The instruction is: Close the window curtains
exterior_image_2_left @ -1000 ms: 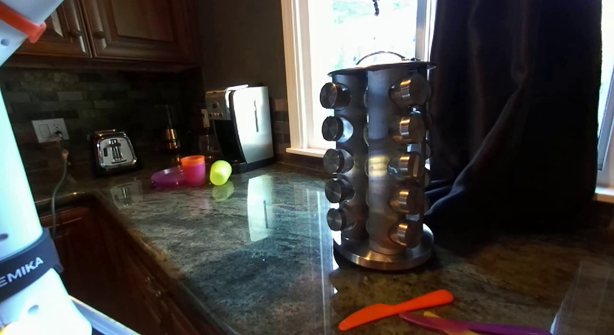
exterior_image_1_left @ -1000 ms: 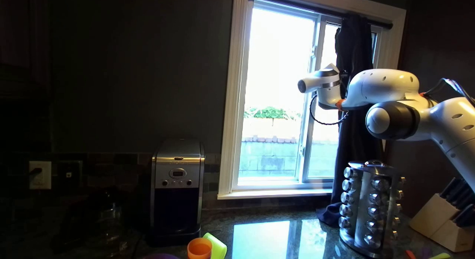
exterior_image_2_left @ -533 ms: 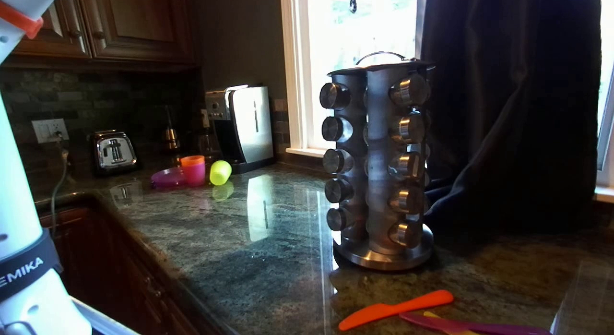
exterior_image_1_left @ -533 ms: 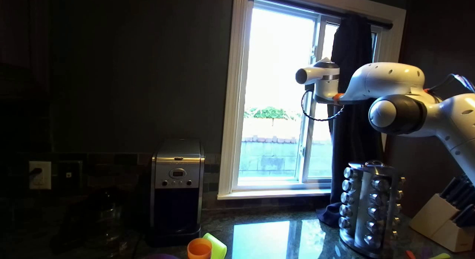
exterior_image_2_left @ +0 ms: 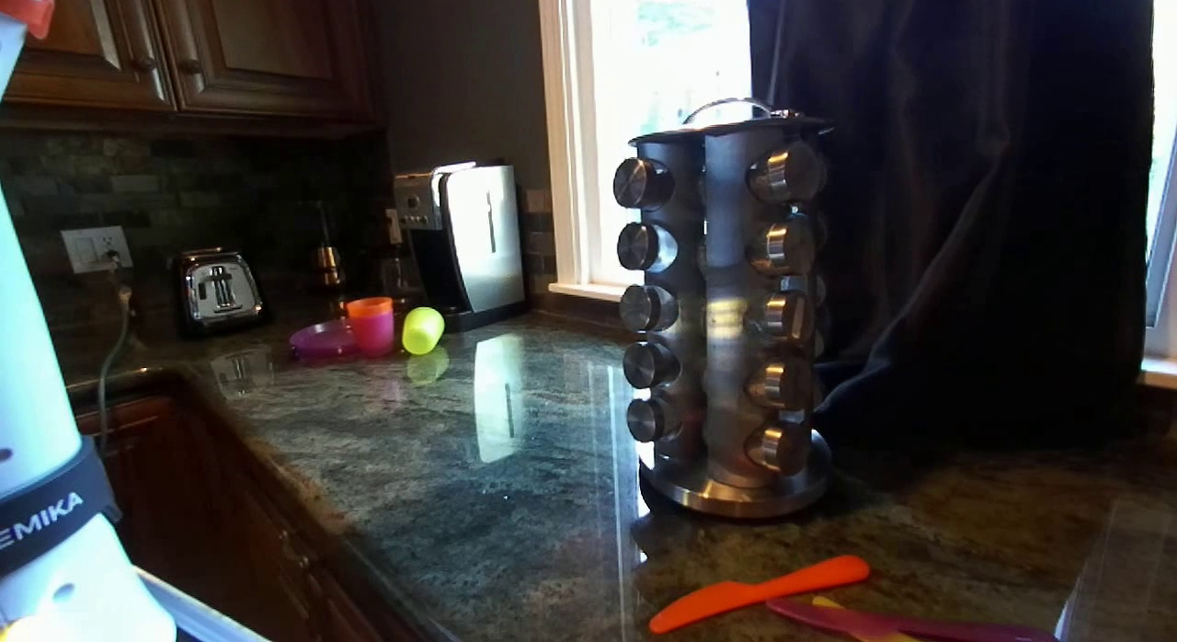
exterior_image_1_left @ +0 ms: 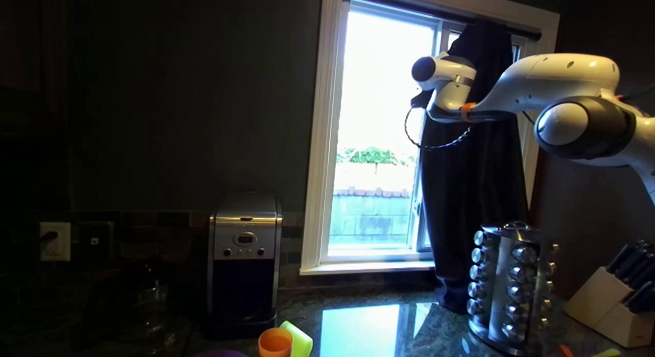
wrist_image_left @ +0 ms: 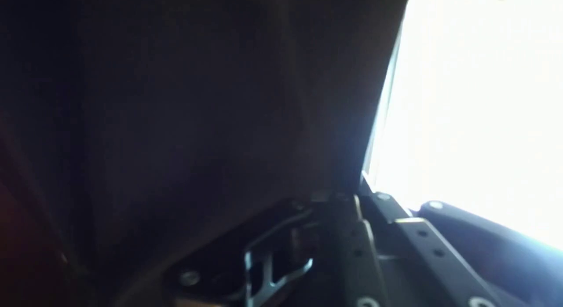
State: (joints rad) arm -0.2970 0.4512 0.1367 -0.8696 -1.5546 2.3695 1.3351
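Note:
The window curtains, a dark drape with vertical folds, hang from the rod over the right part of the window. The left part of the glass is uncovered. The curtain also shows in an exterior view behind the spice rack, with the window left of it. In the wrist view the curtain fills the left and the bright window the right. My gripper has its fingers close together at the curtain's edge, shut on the fabric. In the exterior views its fingers are hidden or out of frame.
A steel spice rack stands before the curtain's lower part. A knife block is at the right. A coffee machine stands left of the window, near cups. Plastic knives lie on the counter.
My arm has moved up and toward the window's uncovered side. The curtain's edge has moved with it to the left and covers more of the glass.

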